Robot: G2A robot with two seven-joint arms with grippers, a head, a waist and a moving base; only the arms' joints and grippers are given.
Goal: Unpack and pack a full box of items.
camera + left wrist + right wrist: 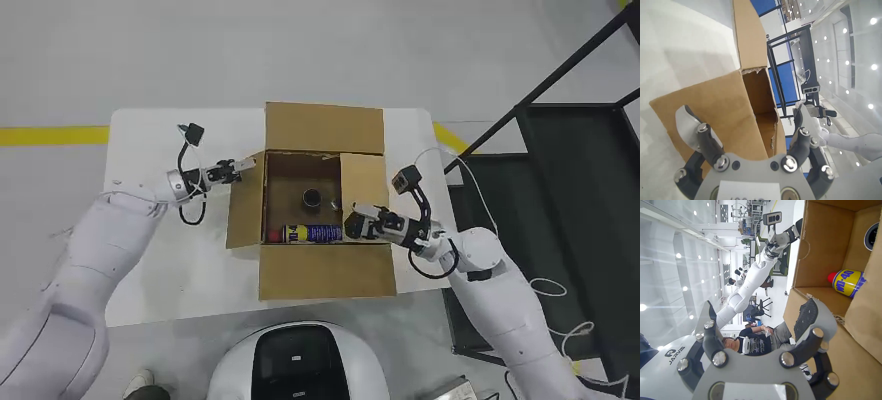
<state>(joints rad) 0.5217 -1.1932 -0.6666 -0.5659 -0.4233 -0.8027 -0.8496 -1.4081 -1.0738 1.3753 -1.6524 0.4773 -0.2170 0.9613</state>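
- box [325, 128]: matt brown cardboard, rough torn edges (at the corners)
- can [849, 283]: glossy printed metal, smooth red plastic cap
- table [170, 270]: smooth matt white

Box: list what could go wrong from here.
The right flap leans in over the box; the open right gripper beside it may snag it reaching in. The can lies on its side against the near wall, so it may roll or resist a grasp. The open left gripper at the left flap could shove the box.
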